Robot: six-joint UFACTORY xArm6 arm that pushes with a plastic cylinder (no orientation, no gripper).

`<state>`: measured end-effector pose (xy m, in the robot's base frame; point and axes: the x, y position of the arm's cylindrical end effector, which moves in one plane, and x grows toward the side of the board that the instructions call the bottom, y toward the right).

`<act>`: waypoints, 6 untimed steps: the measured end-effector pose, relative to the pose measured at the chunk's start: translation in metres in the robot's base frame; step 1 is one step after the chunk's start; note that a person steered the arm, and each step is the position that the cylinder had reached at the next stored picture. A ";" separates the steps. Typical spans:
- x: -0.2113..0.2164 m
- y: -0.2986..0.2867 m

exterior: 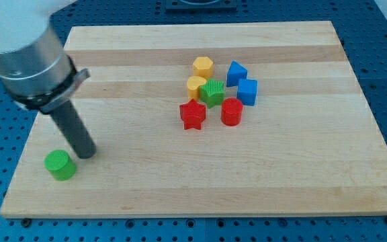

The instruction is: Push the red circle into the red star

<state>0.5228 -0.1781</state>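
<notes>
At the view's left, near the bottom corner of the wooden board (301,188), a green cylinder (60,165) stands upright on its flat end. Just beside it, up and to the right, my tip (86,155) rests on the board; the dark rod rises from there toward the view's top left into a wide grey metal collar. The arm has no jaws or fingers to spread or press, only this plain rod, and it touches no block that I can make out, though it is very close to the green cylinder.

The other blocks form a cluster well apart from my tip, right of the board's middle. The red star (193,115) is the cluster's leftmost lower piece, lying flat with its points spread outward. Above it sits a yellow block (196,85), rounded, partly hidden by a green block (212,93) with a ribbed top. A yellow hexagon (203,66) is at the top of the group.

The red circle (232,111) is a short, glossy red cylinder standing upright, its round face up, so its axis is vertical and it points no particular way across the board. It sits just right of the red star with a narrow gap between them, below the green block.

Furthest right are two blue blocks, one (236,72) above the other (247,91).
</notes>
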 end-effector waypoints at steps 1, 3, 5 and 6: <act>-0.006 0.070; -0.019 0.233; -0.054 0.322; -0.066 0.307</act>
<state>0.4568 0.1292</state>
